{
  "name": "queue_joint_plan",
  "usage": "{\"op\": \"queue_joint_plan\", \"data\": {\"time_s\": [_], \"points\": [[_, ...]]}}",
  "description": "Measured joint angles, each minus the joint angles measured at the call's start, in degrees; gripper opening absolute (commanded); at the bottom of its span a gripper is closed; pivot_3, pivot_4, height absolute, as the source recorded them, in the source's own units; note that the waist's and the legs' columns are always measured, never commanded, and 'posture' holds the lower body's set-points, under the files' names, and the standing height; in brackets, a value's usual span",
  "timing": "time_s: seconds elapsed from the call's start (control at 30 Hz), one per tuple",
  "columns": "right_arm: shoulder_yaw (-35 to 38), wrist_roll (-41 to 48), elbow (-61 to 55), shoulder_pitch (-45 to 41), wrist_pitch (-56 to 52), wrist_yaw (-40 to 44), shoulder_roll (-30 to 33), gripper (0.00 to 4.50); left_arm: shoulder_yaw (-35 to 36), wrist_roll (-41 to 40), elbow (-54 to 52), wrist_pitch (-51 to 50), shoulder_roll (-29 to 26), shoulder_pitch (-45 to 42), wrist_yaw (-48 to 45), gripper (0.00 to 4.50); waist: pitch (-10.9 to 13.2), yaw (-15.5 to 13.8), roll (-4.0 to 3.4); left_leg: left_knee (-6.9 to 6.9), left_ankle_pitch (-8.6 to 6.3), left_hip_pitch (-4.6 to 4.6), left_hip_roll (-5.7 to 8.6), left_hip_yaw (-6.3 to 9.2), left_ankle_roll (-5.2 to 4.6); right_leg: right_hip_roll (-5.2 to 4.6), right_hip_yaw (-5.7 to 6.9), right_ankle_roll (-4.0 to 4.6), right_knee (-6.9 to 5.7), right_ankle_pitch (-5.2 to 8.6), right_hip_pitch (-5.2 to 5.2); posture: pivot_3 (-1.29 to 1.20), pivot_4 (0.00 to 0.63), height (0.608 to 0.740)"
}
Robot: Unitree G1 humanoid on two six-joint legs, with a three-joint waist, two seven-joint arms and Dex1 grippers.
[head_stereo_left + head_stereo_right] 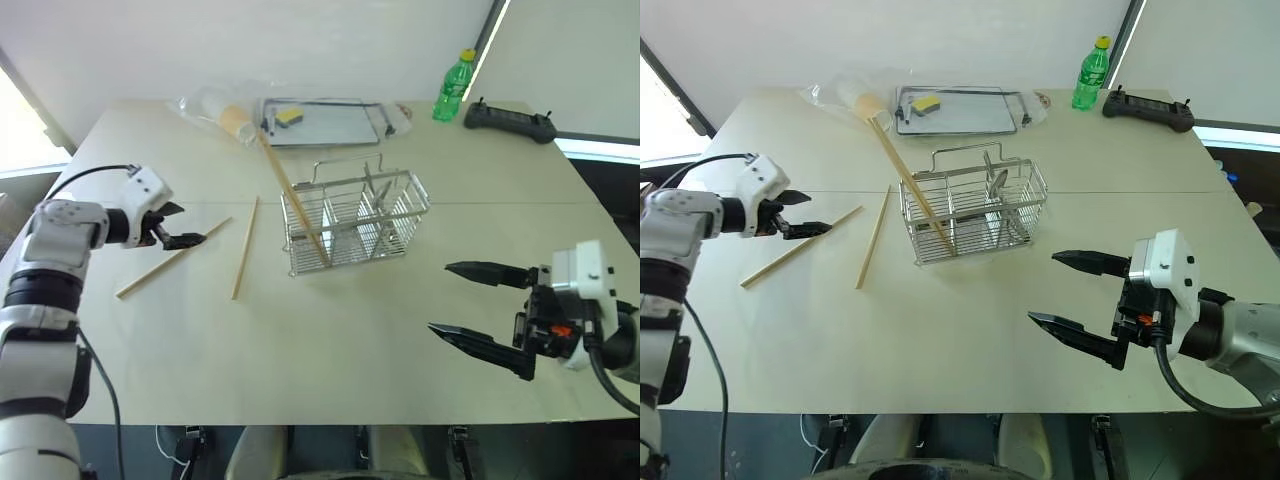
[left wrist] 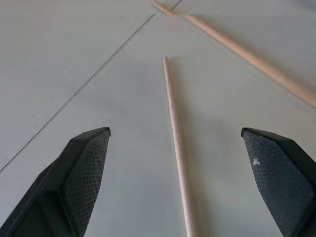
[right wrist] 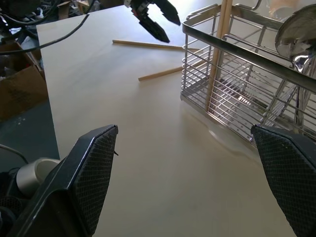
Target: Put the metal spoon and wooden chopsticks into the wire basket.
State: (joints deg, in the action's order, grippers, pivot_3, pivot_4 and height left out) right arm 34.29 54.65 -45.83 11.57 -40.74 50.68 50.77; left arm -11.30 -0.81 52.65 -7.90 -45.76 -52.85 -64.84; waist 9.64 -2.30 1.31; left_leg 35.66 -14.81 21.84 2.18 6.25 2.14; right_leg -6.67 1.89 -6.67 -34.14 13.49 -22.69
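- My left claw is spread wide, empty, over one chopstick on the counter.
- I should straddle its mid-length before clenching.
- Right claw is released, idle.

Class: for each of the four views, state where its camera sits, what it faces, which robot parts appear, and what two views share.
Left eye: head, down on table; both arms.
Right eye: the same, offset.
Left wrist: along open left end effector at two chopsticks.
Right wrist: along open right end effector toward basket; left end effector beyond.
Shared: wrist views both show the lying chopsticks.
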Motion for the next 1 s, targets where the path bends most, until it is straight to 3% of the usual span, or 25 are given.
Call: {"op": "queue_joint_plan", "data": {"time_s": [0.23, 0.4, 0.7, 0.8, 1.0], "points": [[-0.59, 0.71, -2.70, 1.81, 0.75, -5.68, -2.97, 4.44, -6.00, 11.48, 18.22, 3.68, 7.37, -14.41, 3.11, 4.50, -0.01, 0.13, 0.02, 0.36, -0.02, 0.42, 0.08, 0.15, -0.05, -0.01, 0.20, -0.24, -0.06, -0.09, -0.13, 0.00, 0.150, 0.709], [-0.58, 1.13, -4.81, 4.04, 1.53, -9.53, -4.93, 4.44, -8.53, 16.69, 22.43, 3.99, 10.84, -17.32, 4.65, 4.50, -0.01, 0.21, 0.03, 0.41, -0.02, 0.37, 0.04, 0.17, -0.05, 0.02, 0.22, -0.40, -0.15, 0.01, -0.13, 0.00, 0.150, 0.709], [3.05, 4.16, -8.09, 11.02, 2.49, -10.41, -4.69, 4.44, -8.89, 20.37, 24.04, 3.15, 11.63, -18.62, 7.95, 4.50, -0.04, 0.21, 0.04, 0.46, -0.02, 0.14, -0.01, 0.15, -0.05, 0.03, 0.21, -0.43, -0.21, 0.02, 0.07, 0.00, 0.150, 0.709], [3.92, 4.72, -8.12, 12.20, 2.92, -9.86, -4.59, 4.50, -8.20, 20.40, 24.52, 2.23, 11.85, -18.61, 8.66, 3.63, -0.04, 0.20, 0.04, 0.46, -0.02, 0.05, -0.04, 0.15, -0.05, 0.03, 0.22, -0.42, -0.22, 0.02, 0.13, 0.00, 0.150, 0.709], [4.42, 4.93, -7.98, 12.50, 4.02, -9.08, -3.32, 4.50, -7.30, 20.37, 25.22, 0.89, 11.98, -18.38, 8.87, 0.71, -0.04, 0.13, 0.05, 0.46, -0.02, 0.07, -0.03, 0.15, -0.05, 0.03, 0.22, -0.41, -0.20, 0.01, 0.15, 0.00, 0.150, 0.709]]}}
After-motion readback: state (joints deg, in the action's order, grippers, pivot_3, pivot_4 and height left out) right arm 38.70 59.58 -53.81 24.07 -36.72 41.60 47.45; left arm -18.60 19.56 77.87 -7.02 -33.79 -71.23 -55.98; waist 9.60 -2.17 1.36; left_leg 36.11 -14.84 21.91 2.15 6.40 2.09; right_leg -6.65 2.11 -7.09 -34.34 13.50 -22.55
